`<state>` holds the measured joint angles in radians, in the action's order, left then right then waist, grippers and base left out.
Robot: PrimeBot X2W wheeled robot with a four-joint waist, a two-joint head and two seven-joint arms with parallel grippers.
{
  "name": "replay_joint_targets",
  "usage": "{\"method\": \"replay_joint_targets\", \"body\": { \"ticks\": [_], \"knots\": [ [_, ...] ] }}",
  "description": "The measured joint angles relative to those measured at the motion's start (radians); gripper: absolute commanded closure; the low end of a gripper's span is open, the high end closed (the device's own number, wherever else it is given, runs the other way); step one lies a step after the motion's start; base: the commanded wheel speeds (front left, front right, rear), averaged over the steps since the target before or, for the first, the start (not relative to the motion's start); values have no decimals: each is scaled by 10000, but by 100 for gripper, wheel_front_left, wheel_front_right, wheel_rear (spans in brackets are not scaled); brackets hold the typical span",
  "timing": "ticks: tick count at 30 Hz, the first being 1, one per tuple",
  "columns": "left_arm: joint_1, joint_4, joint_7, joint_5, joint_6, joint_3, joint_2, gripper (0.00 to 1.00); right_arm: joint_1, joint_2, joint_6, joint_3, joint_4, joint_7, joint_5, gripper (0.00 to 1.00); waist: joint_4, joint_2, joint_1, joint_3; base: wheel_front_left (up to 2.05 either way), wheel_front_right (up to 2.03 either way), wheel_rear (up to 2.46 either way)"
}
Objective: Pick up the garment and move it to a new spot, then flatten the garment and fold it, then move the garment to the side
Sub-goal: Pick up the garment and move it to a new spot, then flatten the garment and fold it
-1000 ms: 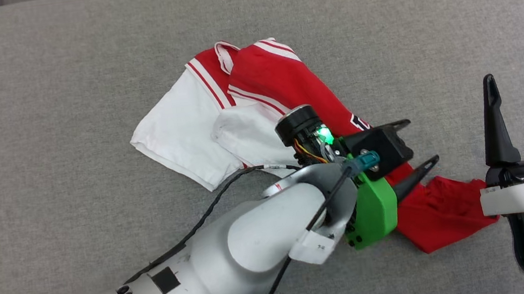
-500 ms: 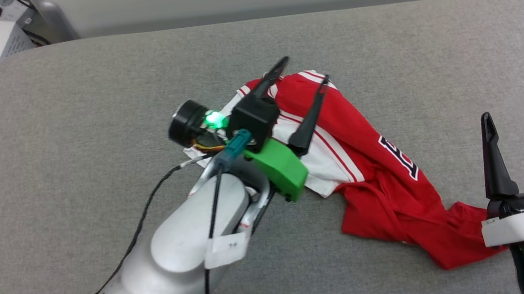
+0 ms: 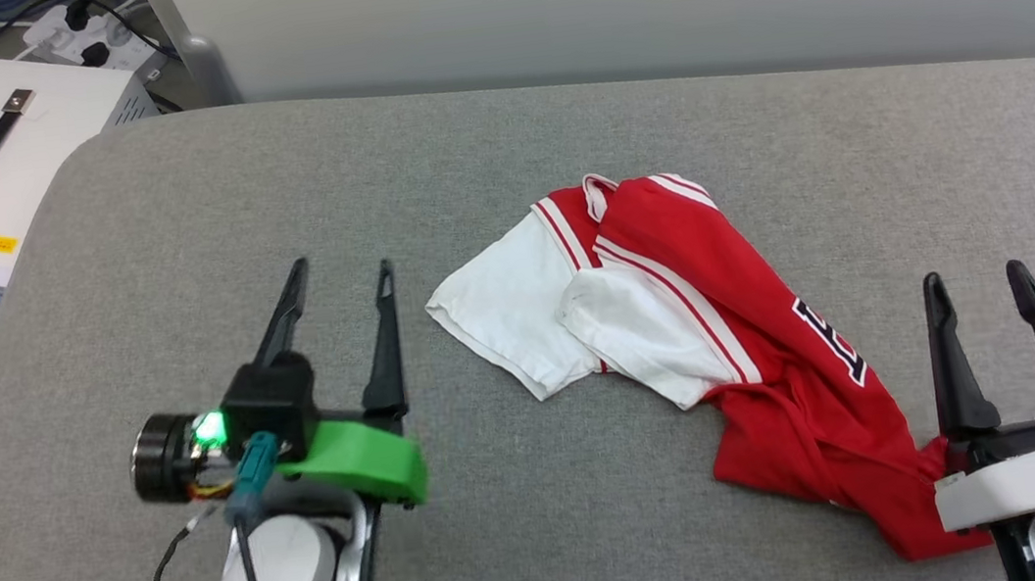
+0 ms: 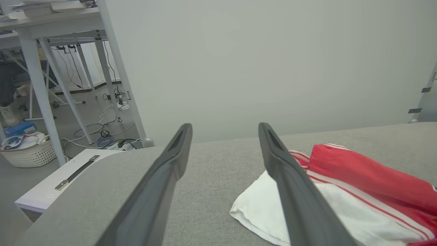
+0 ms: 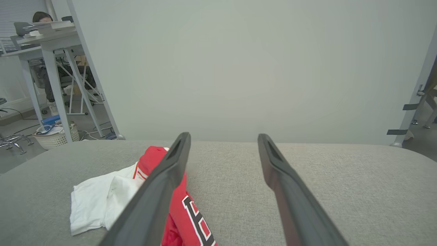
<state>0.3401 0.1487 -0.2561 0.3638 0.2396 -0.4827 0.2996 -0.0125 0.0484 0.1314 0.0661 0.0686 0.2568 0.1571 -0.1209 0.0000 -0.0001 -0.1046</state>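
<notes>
1. Table [image 3: 501, 154]: grey fabric-covered top with rounded corners. Its far edge lies close to a pale wall.

2. Garment [image 3: 727, 304]: a red T-shirt with white sleeves that lies crumpled on the right half of the table. The two white sleeves overlap at its left end, near the table's middle. The striped collar points to the far edge. The red body, with black-and-white lettering, trails toward the near right corner.

3. White case [image 3: 0, 176]: it stands on the floor, off the far left corner of the table, with a metal handle on top.

4. Left gripper [image 3: 342, 265]: it is over the left half of the table and its fingers point to the far edge. The jaws stand wide apart with nothing between them. It is clear of the garment, whose sleeve lies just to its right.

5. Right gripper [image 3: 971, 274]: it is at the near right corner, with its jaws wide apart and empty. The garment's red end reaches this gripper's white wrist mount, but contact cannot be confirmed
</notes>
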Motion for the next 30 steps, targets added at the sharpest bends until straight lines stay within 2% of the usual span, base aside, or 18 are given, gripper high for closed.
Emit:
{"method": "replay_joint_targets", "body": {
  "ticks": [5,11,21,30],
  "knots": [
    [-1305,-372,0,-460,15,1423,-151,0,-94,-4,0,-224,-146,0,-121,0,-57,0,0,197,0,0,0],
    [-2453,-619,0,-1095,-575,2589,-769,0,-293,-4,0,-290,-176,0,-309,0,-12,0,0,325,0,0,0],
    [-3478,-558,0,-1967,-1615,3718,-1710,0,-787,-2,0,-265,-138,2,-529,0,229,0,0,622,0,0,0],
    [-3810,-495,0,-2447,-2151,4291,-2073,0,-1169,-2,0,-121,-134,0,-495,0,429,0,0,854,0,0,0]
  ]
}}
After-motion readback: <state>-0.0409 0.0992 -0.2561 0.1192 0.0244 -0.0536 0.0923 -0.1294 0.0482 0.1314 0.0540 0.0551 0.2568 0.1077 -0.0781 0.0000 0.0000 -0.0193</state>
